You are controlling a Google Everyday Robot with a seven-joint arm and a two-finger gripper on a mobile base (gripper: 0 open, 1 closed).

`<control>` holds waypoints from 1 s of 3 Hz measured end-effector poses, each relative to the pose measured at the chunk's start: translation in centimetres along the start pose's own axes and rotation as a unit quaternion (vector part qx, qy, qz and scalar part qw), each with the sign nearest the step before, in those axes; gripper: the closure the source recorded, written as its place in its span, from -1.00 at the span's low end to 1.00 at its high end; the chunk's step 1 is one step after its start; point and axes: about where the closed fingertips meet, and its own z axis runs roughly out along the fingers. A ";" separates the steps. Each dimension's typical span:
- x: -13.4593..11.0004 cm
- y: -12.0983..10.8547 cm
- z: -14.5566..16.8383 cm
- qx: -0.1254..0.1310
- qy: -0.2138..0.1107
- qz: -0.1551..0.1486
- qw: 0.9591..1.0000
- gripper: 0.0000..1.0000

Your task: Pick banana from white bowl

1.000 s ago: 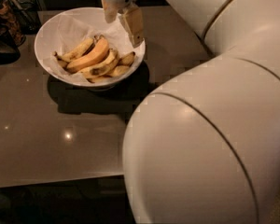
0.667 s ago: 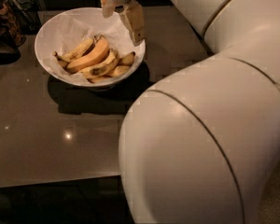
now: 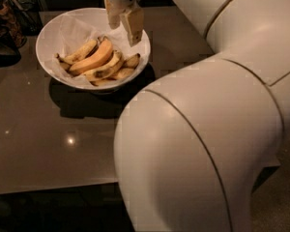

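Observation:
A large white bowl (image 3: 63, 33) lined with crinkled white paper stands at the back left of the dark table. Several yellow bananas (image 3: 93, 57) with brown spots lie in it, spread across its middle and near half. My gripper (image 3: 124, 29) hangs over the bowl's right half, its two tan fingers pointing down and spread apart with nothing between them. The tips are just above the bananas, not touching them.
My large white arm (image 3: 208, 129) fills the right and lower part of the view and hides much of the dark brown table (image 3: 48, 129). Dark objects (image 3: 5, 28) stand at the far left edge beside the bowl.
The gripper has shifted slightly left over the bowl. The arm's bulk has moved further left across the view.

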 end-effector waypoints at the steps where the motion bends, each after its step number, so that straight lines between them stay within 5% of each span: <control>1: -0.4 -0.2 0.6 -0.006 -0.004 -0.006 1.000 -0.10; 3: -1.0 0.0 1.8 -0.023 -0.012 -0.013 1.000 -0.08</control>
